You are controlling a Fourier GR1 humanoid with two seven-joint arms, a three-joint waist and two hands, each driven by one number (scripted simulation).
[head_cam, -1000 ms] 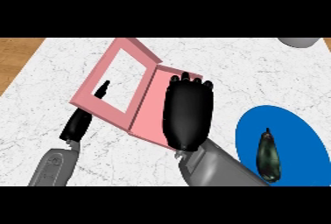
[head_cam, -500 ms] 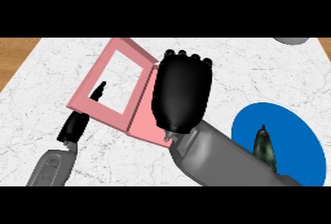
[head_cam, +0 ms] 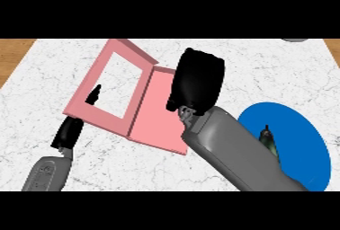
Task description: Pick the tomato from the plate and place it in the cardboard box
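Marble counter, wooden edge

A white, grey-veined marble counter (head_cam: 279, 72) filled the view; wood (head_cam: 15, 51) showed past its upper left corner, and a grey object (head_cam: 294, 40) sat cut off at the top right edge.

The right hand (head_cam: 198, 81) hangs over the right edge of the pink box's (head_cam: 113, 90) base, its forearm crossing the blue plate's (head_cam: 302, 139) left edge. Bare counter (head_cam: 266, 67) lies far right.

Pink box (head_cam: 113, 92) open on counter — blue plate (head_cam: 305, 148) at right.
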